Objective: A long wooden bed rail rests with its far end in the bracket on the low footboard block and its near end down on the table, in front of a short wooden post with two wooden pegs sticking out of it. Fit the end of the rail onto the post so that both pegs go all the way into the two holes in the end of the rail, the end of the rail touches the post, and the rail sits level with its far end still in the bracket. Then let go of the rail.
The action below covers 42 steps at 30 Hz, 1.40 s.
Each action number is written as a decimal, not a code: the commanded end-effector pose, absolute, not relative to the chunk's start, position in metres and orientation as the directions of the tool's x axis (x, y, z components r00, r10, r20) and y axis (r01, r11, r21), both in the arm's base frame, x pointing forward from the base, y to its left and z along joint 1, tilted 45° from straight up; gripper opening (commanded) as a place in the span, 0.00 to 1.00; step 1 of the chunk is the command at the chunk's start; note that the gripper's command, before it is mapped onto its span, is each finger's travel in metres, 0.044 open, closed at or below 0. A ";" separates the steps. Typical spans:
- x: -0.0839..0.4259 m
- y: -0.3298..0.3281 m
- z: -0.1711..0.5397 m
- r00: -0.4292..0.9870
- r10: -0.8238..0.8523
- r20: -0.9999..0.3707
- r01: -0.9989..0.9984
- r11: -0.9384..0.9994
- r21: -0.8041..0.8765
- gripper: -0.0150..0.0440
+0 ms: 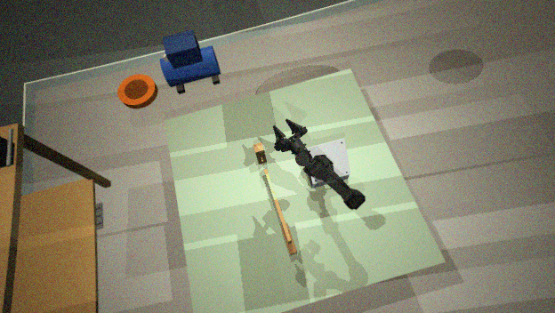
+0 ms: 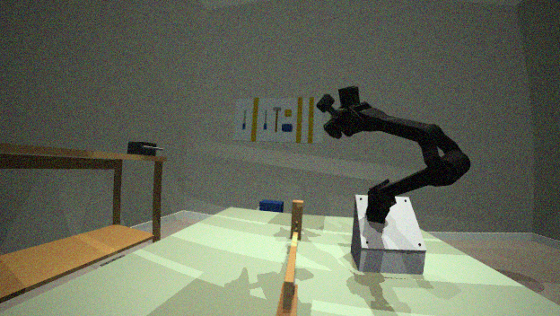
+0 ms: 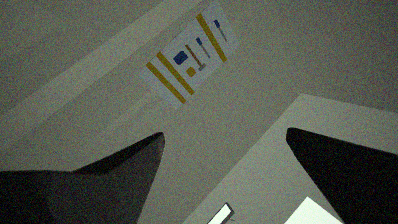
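Observation:
The wooden rail (image 1: 280, 214) (image 2: 291, 266) lies lengthwise on the table. One end is in the bracket on the low footboard block (image 1: 293, 250) (image 2: 282, 307); the other end is low, in front of the short post (image 1: 259, 148) (image 2: 297, 211). A gap shows between rail and post in the top view. The pegs are too small and dark to make out clearly. My gripper (image 1: 282, 124) (image 2: 328, 115) (image 3: 224, 135) is open and empty, high in the air, beyond the rail's low end and to the right of the post in the top view. Neither rail nor post shows in the wrist view.
The arm stands on a white base box (image 1: 336, 153) (image 2: 390, 261) to the right of the rail. The pale green table (image 1: 209, 222) (image 2: 179, 251) carries rail, post and base. A wooden bench (image 1: 58, 231) (image 2: 81, 256), a blue machine (image 1: 191, 67) and an orange ring (image 1: 151, 95) are off the table.

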<state>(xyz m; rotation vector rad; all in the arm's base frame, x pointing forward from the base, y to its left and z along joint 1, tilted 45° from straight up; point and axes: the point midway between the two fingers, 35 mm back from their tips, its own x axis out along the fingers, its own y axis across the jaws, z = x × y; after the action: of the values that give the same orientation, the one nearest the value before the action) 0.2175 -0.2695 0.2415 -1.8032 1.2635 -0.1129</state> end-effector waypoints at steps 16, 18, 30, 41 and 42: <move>0.342 -0.092 0.048 0.461 0.134 -0.877 -0.872 -0.113 -0.475 1.00; 0.342 -0.065 0.030 0.392 0.245 -0.887 -0.895 -0.122 -0.429 1.00; 0.285 0.077 -0.039 -0.089 0.695 -0.713 -0.978 -0.196 -0.068 1.00; 0.291 0.081 -0.043 -0.095 0.699 -0.708 -0.978 -0.197 -0.063 1.00; 0.291 0.082 -0.044 -0.095 0.699 -0.709 -0.978 -0.197 -0.063 1.00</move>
<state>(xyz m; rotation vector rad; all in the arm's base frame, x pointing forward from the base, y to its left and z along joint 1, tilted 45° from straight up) 0.2907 0.0770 -0.0410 -0.7461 0.5147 1.6360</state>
